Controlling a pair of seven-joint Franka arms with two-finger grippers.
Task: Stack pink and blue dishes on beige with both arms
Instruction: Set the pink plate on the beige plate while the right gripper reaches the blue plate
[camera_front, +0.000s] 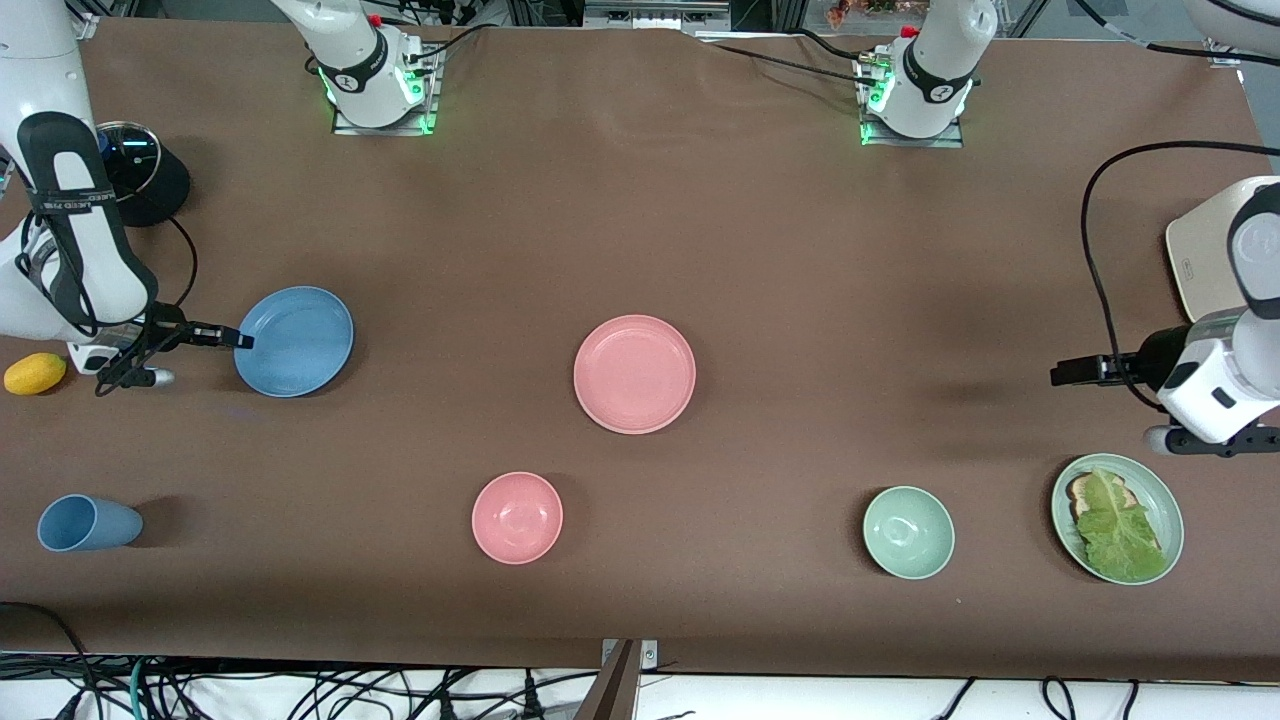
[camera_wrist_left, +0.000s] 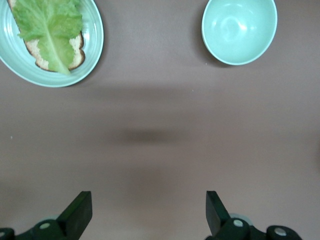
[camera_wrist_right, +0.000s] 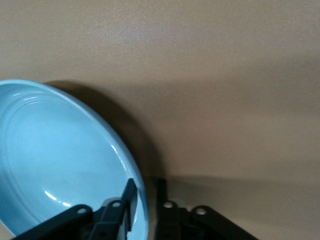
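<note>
A brown cloth covers the tabletop (camera_front: 640, 220) from end to end, smooth apart from faint creases near the arm bases, which stand on metal plates lit green along the edge farthest from the front camera. Past the cloth's near edge, tangled black cables lie on a pale floor.

The blue plate (camera_front: 295, 341) sits toward the right arm's end of the tabletop. The right gripper (camera_front: 240, 340) has its jaws closing around that plate's rim; in the right wrist view one finger lies inside the rim and the other outside it, and the plate (camera_wrist_right: 60, 160) still lies flat on the tabletop. The pink plate (camera_front: 635, 373) lies flat near the middle of the tabletop, well apart from the blue one. A beige plate can be made out partly behind the left arm.

The left gripper (camera_front: 1075, 372) hangs over bare cloth toward the left arm's end, its jaws spread wide with nothing between them, as the left wrist view (camera_wrist_left: 149, 212) shows.

Nearer the front camera lie a pink bowl (camera_front: 517, 517), a green bowl (camera_front: 908, 532), and a green plate (camera_front: 1160, 500) carrying toast and a lettuce leaf (camera_front: 1120, 525). A blue cup (camera_front: 88, 523) lies on its side at the right arm's end, with a yellow lemon (camera_front: 35, 373) farther up and a dark pot with a glass lid (camera_front: 140, 170) farther still. The beige plate (camera_front: 1200, 260) sits at the left arm's end.
</note>
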